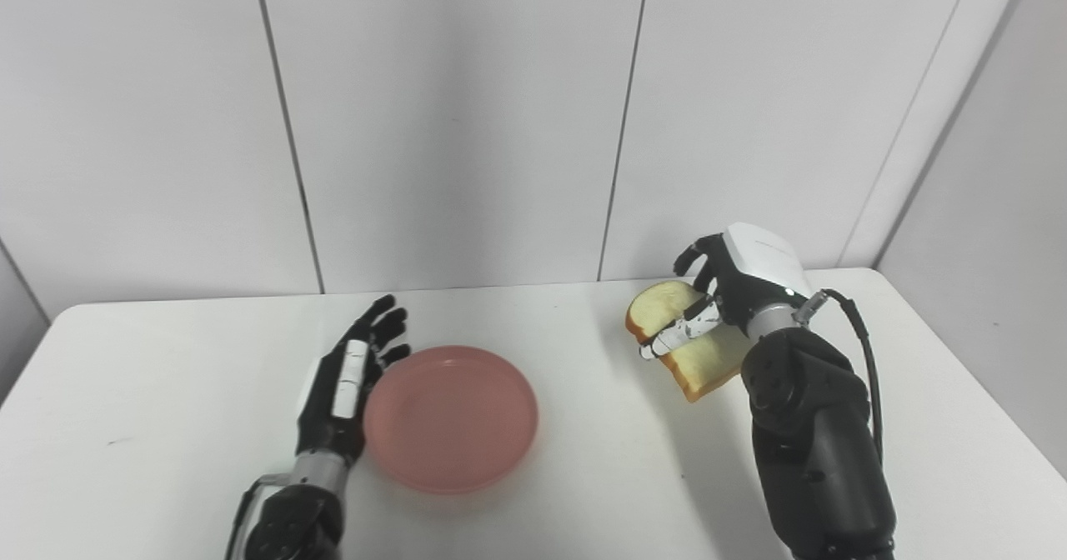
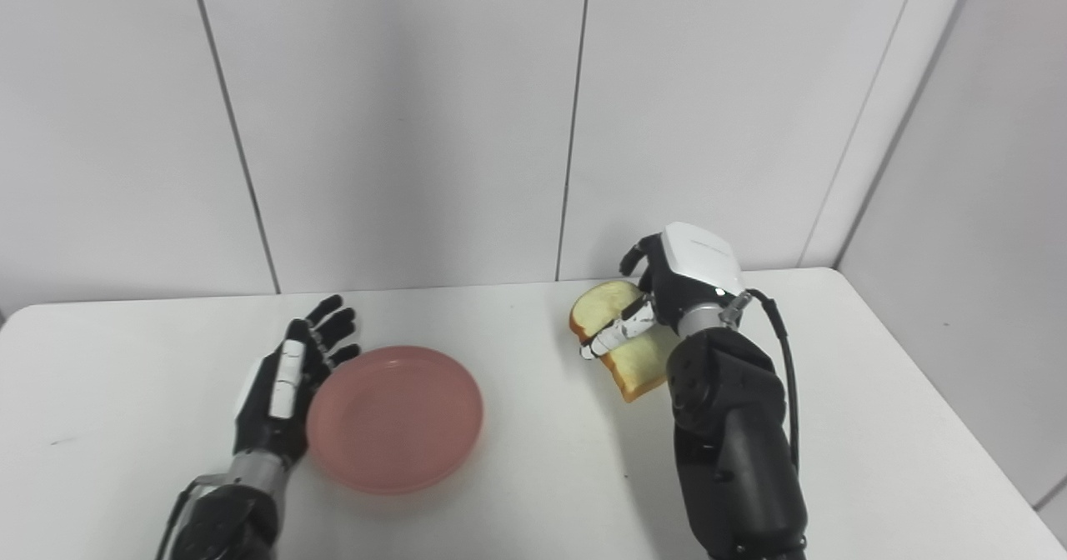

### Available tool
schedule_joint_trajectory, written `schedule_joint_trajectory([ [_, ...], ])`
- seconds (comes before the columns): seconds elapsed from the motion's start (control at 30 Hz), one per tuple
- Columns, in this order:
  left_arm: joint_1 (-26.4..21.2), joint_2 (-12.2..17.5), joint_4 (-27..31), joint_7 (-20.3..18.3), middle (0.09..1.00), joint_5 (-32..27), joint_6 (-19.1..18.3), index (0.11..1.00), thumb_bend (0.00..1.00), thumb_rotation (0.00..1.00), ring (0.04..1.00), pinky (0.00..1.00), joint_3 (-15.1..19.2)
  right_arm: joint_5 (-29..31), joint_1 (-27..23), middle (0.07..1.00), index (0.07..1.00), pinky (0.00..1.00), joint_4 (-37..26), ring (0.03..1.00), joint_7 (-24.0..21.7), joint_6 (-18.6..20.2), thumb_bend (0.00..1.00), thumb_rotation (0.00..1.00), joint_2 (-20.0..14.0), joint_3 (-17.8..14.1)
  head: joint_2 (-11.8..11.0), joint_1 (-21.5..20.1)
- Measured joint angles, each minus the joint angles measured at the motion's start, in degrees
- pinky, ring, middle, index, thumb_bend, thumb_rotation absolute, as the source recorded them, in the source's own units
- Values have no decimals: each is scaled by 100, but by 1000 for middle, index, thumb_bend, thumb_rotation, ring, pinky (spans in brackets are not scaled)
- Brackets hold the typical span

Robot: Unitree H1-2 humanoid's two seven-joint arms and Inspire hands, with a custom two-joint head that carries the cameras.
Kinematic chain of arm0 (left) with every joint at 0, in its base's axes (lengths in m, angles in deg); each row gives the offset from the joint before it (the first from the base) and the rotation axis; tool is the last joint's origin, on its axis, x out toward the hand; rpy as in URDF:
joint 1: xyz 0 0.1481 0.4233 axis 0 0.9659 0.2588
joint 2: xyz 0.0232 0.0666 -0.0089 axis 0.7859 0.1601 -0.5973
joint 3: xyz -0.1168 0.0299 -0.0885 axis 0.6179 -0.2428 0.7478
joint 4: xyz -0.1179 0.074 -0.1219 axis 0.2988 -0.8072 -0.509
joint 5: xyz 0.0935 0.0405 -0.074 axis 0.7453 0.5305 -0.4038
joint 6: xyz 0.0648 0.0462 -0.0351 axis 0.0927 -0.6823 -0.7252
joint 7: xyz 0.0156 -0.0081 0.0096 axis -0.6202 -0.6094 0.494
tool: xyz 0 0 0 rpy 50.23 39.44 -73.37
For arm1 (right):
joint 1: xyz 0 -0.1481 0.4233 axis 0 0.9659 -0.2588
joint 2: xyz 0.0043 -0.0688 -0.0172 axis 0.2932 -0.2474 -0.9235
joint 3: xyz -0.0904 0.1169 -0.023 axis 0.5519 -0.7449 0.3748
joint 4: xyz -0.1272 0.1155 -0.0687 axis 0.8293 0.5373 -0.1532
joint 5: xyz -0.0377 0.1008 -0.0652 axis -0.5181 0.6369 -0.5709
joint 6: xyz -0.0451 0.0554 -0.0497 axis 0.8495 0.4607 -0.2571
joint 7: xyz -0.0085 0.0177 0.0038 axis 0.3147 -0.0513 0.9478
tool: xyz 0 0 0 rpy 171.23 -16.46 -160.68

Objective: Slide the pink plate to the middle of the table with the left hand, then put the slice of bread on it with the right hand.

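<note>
The pink plate (image 1: 450, 417) lies flat on the white table (image 1: 583, 477), a little left of its middle, and holds nothing. My left hand (image 1: 350, 381) is open, fingers straight and pointing away, its edge against the plate's left rim. The slice of bread (image 1: 688, 339), tan crust and pale crumb, is at the right, tilted with one end raised off the table. My right hand (image 1: 733, 289) is shut on the bread, thumb across its top face and fingers behind it. The same scene shows in the right eye view: plate (image 2: 394, 428), bread (image 2: 621, 335).
White wall panels (image 1: 467, 127) stand right behind the table's far edge. The table's right edge (image 1: 984, 393) runs close to my right forearm (image 1: 813, 443). Bare tabletop lies between the plate and the bread.
</note>
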Motion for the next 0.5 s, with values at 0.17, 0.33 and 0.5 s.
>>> schedule_joint_trajectory([
  [0.17, -13, -167, -30, 158, 838, 126, 22, 805, 876, 893, 885, 797, -65, 279, -270, 516, 588, 303, 361, 405, -20, -15, 994, 187, 34, 514, 9, 265],
  [0.33, -50, -323, -110, 237, 832, 165, 72, 803, 873, 900, 881, 793, -81, 1117, -514, 370, 602, 191, 1138, 266, 499, -526, 990, 155, 38, 897, 17, 493],
  [0.5, -53, -358, -115, 395, 836, 282, 94, 808, 859, 911, 892, 786, -93, 1659, -739, 404, 593, 296, 1856, 330, 970, -1013, 991, 148, 41, 1372, 26, 713],
])
